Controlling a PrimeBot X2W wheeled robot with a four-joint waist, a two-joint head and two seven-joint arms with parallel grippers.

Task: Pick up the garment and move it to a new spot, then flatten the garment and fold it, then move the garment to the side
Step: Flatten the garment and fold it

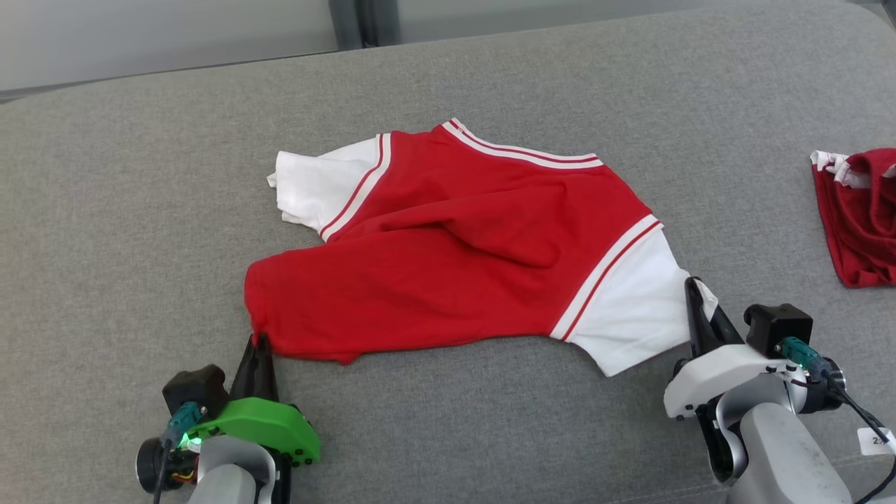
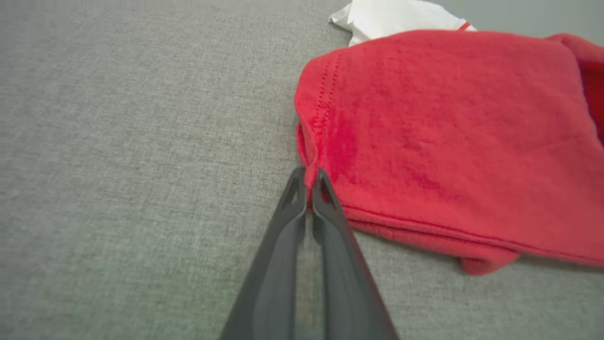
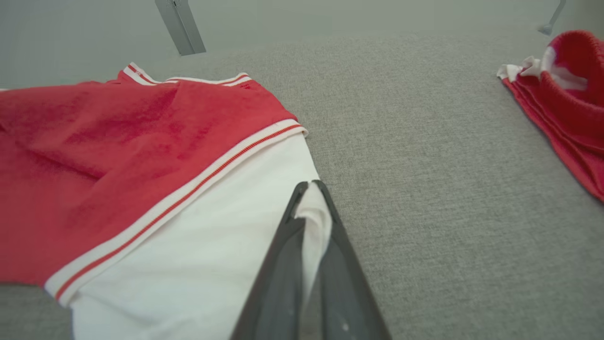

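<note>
the garment [image 1: 448,266] lay rumpled across the middle of the head view on a grey fabric surface [image 1: 140,210]. it had a red body creased into soft folds, a white sleeve at its upper left and another at its lower right. red-and-white striped trim ran where each sleeve met the body, and a striped band ran along the top edge.

the left gripper [image 1: 257,341], at the lower left, had its fingers pressed together on the shirt's red lower-left corner. the right gripper [image 1: 694,297], at the lower right, was pinching the edge of the lower-right white sleeve.

the left wrist view added what the head view lacked: lines of stitching along the hem beside the pinched corner, and red cloth caught between the tips. the right wrist view showed white cloth bunched between its two fingers.

a smaller red garment [image 1: 857,217] with white trim lay well apart at the right edge of the head view.
</note>
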